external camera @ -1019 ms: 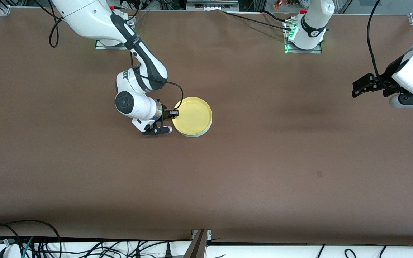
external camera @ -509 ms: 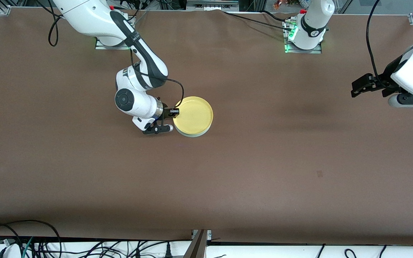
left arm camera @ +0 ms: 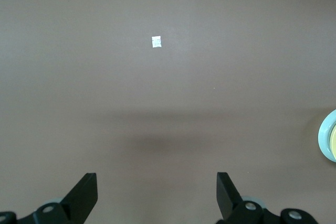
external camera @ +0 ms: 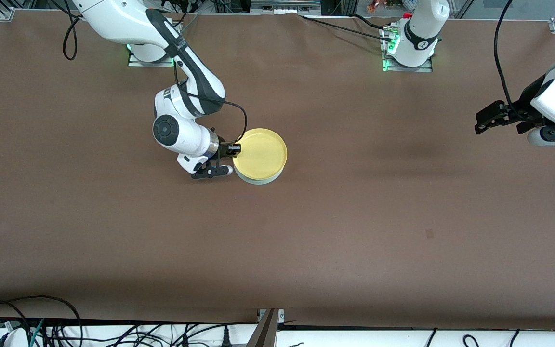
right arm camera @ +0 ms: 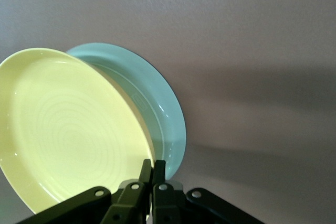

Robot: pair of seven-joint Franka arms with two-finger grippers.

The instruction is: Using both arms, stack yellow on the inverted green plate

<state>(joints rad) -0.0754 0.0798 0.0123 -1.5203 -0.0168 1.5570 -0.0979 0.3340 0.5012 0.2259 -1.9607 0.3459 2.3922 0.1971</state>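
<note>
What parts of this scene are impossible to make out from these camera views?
- Green plate, front view: only a sliver shows under the yellow plate.
- White speck, left wrist view: too small to identify.
- Left gripper: arm cut off by frame edge.

- yellow plate (external camera: 261, 153) is right at the right gripper (external camera: 233, 150), rim pinched between its tips, over the green plate (external camera: 258, 180)
- green plate sits on the table (external camera: 354, 217) straight below that gripper's load
- left gripper (external camera: 483, 120) hangs jaws apart over the left arm's end of the table, well apart from both plates
</note>
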